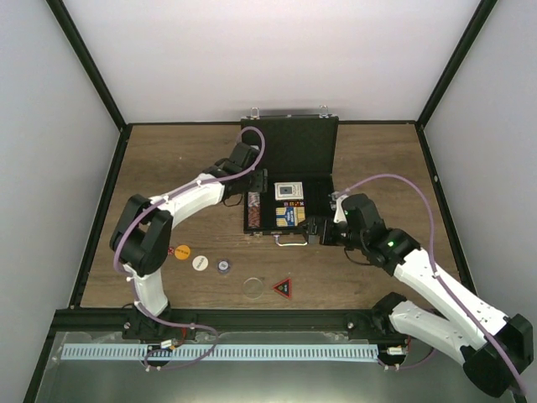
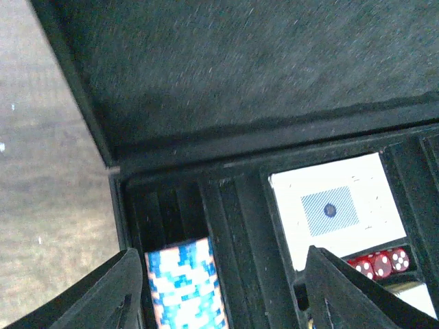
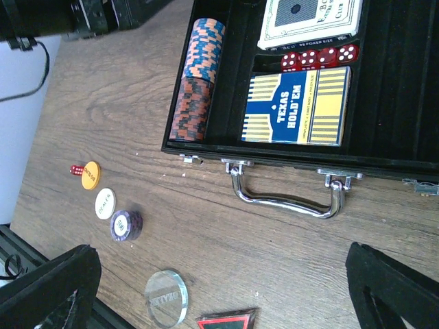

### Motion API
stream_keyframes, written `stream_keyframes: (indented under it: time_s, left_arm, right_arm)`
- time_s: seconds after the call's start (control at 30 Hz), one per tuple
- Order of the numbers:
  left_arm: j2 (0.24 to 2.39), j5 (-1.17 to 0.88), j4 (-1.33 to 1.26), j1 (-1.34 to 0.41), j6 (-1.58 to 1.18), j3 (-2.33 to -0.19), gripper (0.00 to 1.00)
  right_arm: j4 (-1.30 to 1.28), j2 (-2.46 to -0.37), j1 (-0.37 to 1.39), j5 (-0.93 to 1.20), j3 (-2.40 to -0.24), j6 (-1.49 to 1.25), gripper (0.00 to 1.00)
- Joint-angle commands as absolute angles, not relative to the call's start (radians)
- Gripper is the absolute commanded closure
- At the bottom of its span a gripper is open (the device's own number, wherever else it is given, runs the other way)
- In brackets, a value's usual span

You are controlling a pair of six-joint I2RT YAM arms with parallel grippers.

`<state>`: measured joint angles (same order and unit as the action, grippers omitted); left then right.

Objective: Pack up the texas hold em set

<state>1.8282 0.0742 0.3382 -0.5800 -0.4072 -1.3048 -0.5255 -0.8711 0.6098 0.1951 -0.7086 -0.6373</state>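
Brown wooden table (image 1: 168, 159) all round. The left gripper (image 2: 226, 291) hangs empty, fingers apart, straddling the blue-and-white chip stack (image 2: 184, 284) in the left slot of the black case (image 1: 289, 147), probably its drop-off spot. The right gripper (image 3: 223, 291), spread wide and empty, hovers by the handle (image 3: 288, 199). The case sits mid-table with its lid up, decks (image 3: 297, 106) and dice (image 3: 319, 57) bedded. Loose buttons (image 3: 105, 203) lie out front.
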Motion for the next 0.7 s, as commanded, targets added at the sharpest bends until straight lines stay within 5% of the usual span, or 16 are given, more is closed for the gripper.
stream_keyframes:
  time_s: [0.0,0.67]
  left_arm:
    - [1.888,0.098,0.359,-0.577,-0.355,-1.381,0.36]
    - [1.95,-0.008,0.294,-0.58,-0.387,-1.292,0.64]
  right_arm:
    - [-0.493,-0.896,0.601,0.203,-0.758,-0.628,0.0]
    - [-0.462,-0.967,0.601,0.217,-0.756,-0.629,0.0]
